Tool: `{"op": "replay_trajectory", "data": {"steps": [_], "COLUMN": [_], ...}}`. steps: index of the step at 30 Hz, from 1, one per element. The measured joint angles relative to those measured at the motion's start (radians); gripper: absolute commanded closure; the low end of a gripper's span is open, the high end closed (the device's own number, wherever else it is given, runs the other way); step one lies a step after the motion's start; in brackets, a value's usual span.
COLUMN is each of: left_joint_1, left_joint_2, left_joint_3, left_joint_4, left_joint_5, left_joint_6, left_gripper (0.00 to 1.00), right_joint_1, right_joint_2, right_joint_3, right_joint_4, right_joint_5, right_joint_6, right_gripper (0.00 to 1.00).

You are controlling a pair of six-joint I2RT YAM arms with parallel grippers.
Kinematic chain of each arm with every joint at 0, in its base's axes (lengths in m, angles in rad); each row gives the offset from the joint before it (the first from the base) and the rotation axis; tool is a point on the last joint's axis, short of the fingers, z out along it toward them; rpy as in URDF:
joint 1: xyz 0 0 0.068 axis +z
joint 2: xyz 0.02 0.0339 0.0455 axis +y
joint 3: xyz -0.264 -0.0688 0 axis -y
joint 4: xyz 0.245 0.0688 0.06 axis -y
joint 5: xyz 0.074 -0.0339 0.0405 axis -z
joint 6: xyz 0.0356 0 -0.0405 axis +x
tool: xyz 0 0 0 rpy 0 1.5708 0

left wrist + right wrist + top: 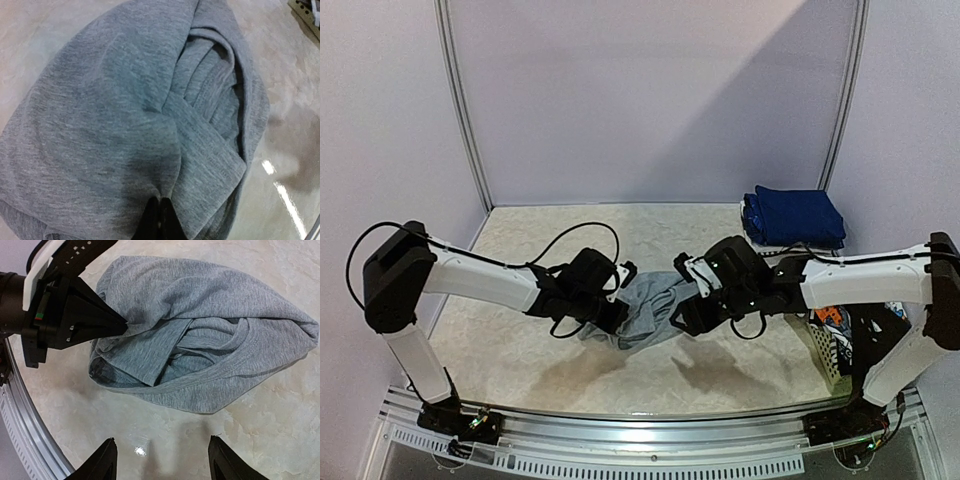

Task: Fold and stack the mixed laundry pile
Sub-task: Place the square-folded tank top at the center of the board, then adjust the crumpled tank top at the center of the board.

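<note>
A crumpled grey shirt (pixel 645 310) lies bunched between the two arms on the middle of the table. My left gripper (pixel 160 210) is shut on a fold of the grey shirt (pixel 115 100); it shows in the right wrist view (pixel 117 326) pinching the shirt (pixel 210 315) at its left edge. My right gripper (pixel 162 457) is open and empty, just beside the shirt's near edge, over bare table. A folded navy blue piece (pixel 795 217) lies at the back right. Printed garments (pixel 832 322) sit in the basket at the right.
A white lattice basket (pixel 823 358) stands at the right edge under the right arm. The marbled tabletop (pixel 550 240) has a metal rail (pixel 650 430) along its front edge. Walls close the back and sides.
</note>
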Motion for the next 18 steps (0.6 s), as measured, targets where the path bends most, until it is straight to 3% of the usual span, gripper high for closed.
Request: {"op": "replay_trajectory", "data": {"steps": [11,18], "left_joint_1": [0.024,0.23], "left_joint_2": [-0.08,-0.13], "left_joint_3": [0.221,0.344], "left_joint_4": [-0.2,-0.26], "left_joint_5": [-0.118,-0.112], "left_joint_6": [0.045,0.059], "left_gripper": [1.0,1.0], "right_joint_1": [0.0,0.0], "right_joint_2": [-0.107,-0.127], "right_joint_3": [-0.065,-0.079], "right_joint_4": [0.007,0.037], "right_joint_5": [0.029,0.026], "right_joint_6": [0.003,0.002], "right_gripper": [0.36,0.36]}}
